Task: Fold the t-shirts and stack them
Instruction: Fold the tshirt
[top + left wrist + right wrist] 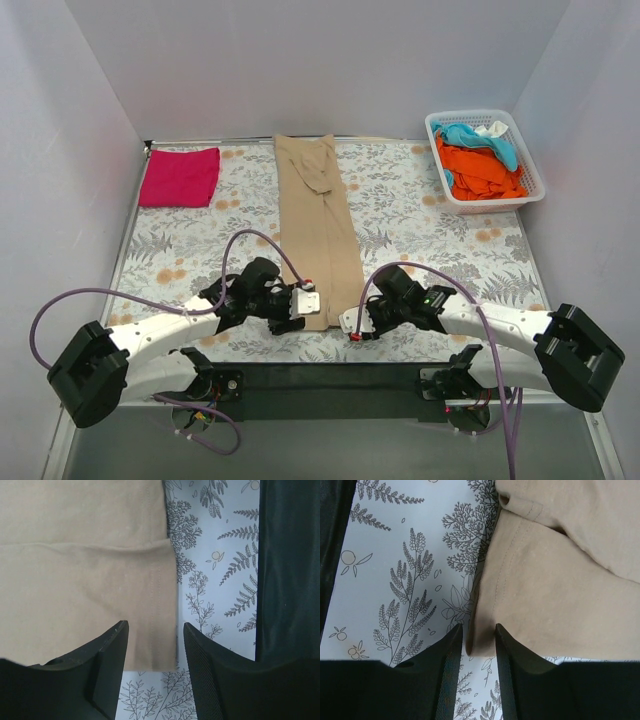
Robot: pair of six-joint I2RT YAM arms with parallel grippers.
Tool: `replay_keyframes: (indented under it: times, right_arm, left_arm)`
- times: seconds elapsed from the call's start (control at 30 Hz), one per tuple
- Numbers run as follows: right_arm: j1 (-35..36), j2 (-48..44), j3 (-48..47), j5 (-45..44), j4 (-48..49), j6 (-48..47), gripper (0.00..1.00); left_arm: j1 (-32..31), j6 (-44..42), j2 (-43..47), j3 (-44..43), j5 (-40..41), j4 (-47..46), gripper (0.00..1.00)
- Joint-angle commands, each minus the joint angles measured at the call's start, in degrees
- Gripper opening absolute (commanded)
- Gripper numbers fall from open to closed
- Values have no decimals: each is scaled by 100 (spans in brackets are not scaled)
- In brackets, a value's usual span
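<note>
A table covered in pale cloth printed with leaves and flowers [440,230] carries a long tan cotton t-shirt [320,230], folded into a narrow strip that runs from the near edge to the far edge down the middle. Far to the right of the strip's far end sits a white slatted plastic basket [495,205] holding crumpled orange [480,170] and teal [470,133] garments. Left of that same far end lies a flat, square-folded magenta t-shirt [180,177]. The left gripper [155,627] straddles the strip's near left corner, jaws well apart. The right gripper [479,630] is at the near right corner, jaws narrowly apart around the hem.
</note>
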State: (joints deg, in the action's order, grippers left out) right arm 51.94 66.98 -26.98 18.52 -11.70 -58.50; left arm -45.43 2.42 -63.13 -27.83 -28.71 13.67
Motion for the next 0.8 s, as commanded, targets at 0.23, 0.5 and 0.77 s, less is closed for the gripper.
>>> replay_keyframes:
  times: [0.23, 0.5, 0.77]
  right_arm:
    - [88, 175, 167, -7, 292, -302, 35]
    - [123, 526, 299, -86, 292, -417, 20]
    - [325, 431, -79, -209, -85, 83, 1]
  left_arm:
    - [-265, -479, -286, 366, 243, -286, 40]
    - [-282, -487, -735, 454, 594, -374, 30]
    - [-326, -514, -351, 349, 481, 21, 0]
